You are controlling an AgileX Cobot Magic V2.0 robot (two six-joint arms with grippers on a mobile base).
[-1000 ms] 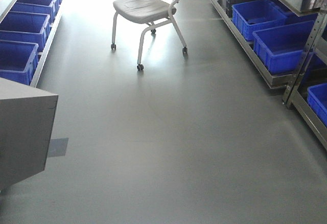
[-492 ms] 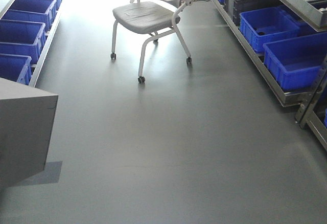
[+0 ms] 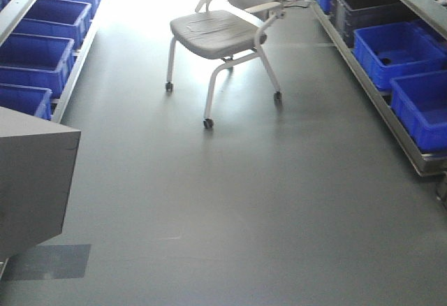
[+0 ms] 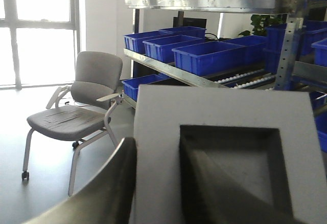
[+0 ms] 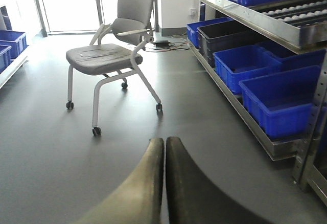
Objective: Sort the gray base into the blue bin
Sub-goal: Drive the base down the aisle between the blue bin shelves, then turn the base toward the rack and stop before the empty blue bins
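Observation:
The gray base (image 4: 219, 152) fills the lower left wrist view, its square pocket facing the camera. My left gripper (image 4: 158, 144) is shut on it, one finger (image 4: 110, 183) against its outer left side and the other inside the pocket. In the front view the same block (image 3: 31, 180) juts in at the left edge. Blue bins (image 3: 394, 51) stand in rows on low racks to the right and to the left (image 3: 35, 58); more bins (image 4: 204, 55) sit on upper shelves. My right gripper (image 5: 164, 142) hangs above the floor, shut and holding nothing.
A gray wheeled chair (image 3: 223, 33) stands in the aisle ahead. Metal shelving (image 3: 377, 96) lines the right side, with a black crate (image 5: 230, 35) among its bins. A second rack (image 3: 66, 75) lines the left. Grey floor (image 3: 244, 201) runs between them.
The chair has come closer and lower in the front view, and the right-hand rack has slid toward the right edge. The gray base stays at the left edge.

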